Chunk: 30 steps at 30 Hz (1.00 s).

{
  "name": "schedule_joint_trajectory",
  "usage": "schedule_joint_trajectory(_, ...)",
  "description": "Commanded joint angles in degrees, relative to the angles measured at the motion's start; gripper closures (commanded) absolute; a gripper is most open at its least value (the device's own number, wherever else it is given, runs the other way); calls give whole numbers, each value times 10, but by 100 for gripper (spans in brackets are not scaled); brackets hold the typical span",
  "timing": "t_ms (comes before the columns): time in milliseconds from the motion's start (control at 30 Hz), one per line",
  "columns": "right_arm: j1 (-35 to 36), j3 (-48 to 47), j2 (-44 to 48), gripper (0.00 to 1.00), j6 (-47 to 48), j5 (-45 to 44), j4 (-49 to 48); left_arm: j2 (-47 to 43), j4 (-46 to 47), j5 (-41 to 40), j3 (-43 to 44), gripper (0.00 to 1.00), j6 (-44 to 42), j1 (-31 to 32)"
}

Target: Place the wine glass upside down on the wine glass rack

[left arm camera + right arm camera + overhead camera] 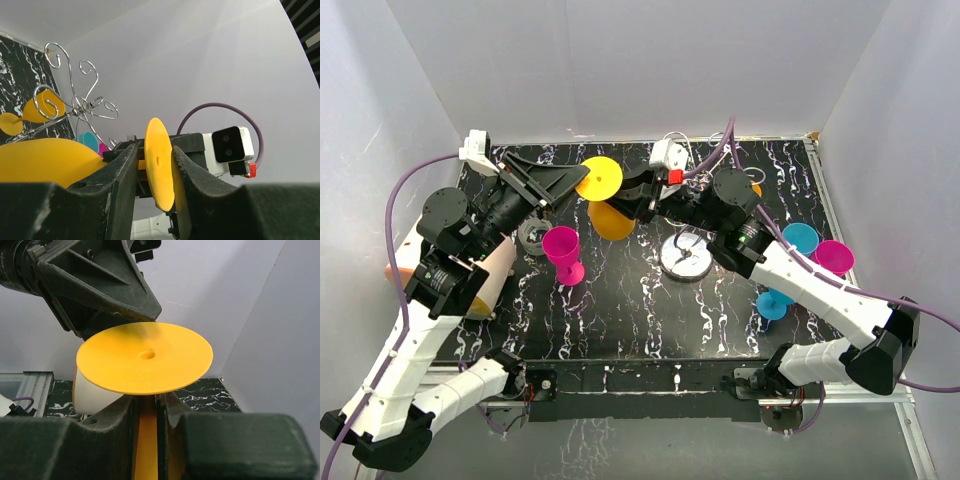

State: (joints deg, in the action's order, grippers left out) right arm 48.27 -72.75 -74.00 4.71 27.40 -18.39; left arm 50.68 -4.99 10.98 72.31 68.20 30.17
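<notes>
A yellow wine glass (611,220) hangs in the air over the back of the table, held upside down. My right gripper (148,407) is shut on its stem just under the round foot (145,362). My left gripper (154,150) straddles that foot (159,170) edge-on; one finger touches the disc and a gap shows at the other, so it stands open. The bowl (45,162) hangs below the foot. The wine glass rack (75,105), thin silver wire loops on a shiny disc base (686,257), stands mid-table with another yellow glass (45,107) standing near it.
A pink glass (563,250) stands upright left of centre beside a small grey ring (533,237). Blue (800,238) and pink (833,257) glasses cluster at the right, behind my right forearm. A beige cylinder (490,280) lies at the left edge. White walls enclose the table.
</notes>
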Motion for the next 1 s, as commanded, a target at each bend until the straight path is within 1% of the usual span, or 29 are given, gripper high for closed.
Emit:
schedule_joint_trajectory(0, 2, -37, 3, 100, 4, 7, -14, -10, 9, 40, -9, 69, 14, 1)
schedule_joint_trajectory(67, 2, -41, 1, 100, -1, 7, -9, -8, 10, 49, -11, 70, 20, 1)
schedule_joint_trajectory(100, 2, -45, 0, 100, -3, 7, -5, -7, 10, 53, -11, 72, 21, 1)
schedule_joint_trajectory(200, 2, -42, 3, 100, -13, 4, -2, -1, 0, 58, -7, 86, 24, 1)
schedule_joint_trajectory(267, 2, -34, 8, 100, -25, -3, -10, -1, -4, 48, -6, 99, 24, 1)
schedule_joint_trajectory(367, 2, -29, 19, 100, -49, -20, -10, -1, 3, 26, -7, 100, 30, 1)
schedule_joint_trajectory(400, 2, -28, 23, 91, -58, -29, -7, -1, 8, 21, -6, 100, 31, 1)
schedule_joint_trajectory(433, 2, -30, 26, 70, -70, -37, -1, 0, 10, 15, -4, 100, 34, 1)
schedule_joint_trajectory(467, 2, -39, 28, 56, -82, -50, 16, 1, 13, 10, -2, 100, 35, 1)
schedule_joint_trajectory(500, 2, -53, 29, 44, -102, -74, 37, 1, 16, 2, 1, 100, 36, 1)
schedule_joint_trajectory(533, 2, -68, 30, 38, -119, -98, 58, 2, 18, -5, 4, 100, 38, 1)
schedule_joint_trajectory(600, 2, -80, 41, 31, -144, -118, 88, 5, 20, -26, 9, 100, 39, 1)
schedule_joint_trajectory(667, 2, -78, 60, 27, -167, -132, 104, 8, 13, -49, 17, 100, 41, 1)
schedule_joint_trajectory(767, 2, -73, 87, 24, -179, -158, 152, 9, 2, -84, 21, 100, 37, 1)
schedule_joint_trajectory(867, 2, -35, 125, 21, -192, -192, 163, 2, 23, -113, -2, 100, 45, 1)
schedule_joint_trajectory(967, 2, -18, 155, 20, -212, -214, 177, 11, 28, -139, -1, 100, 39, 1)
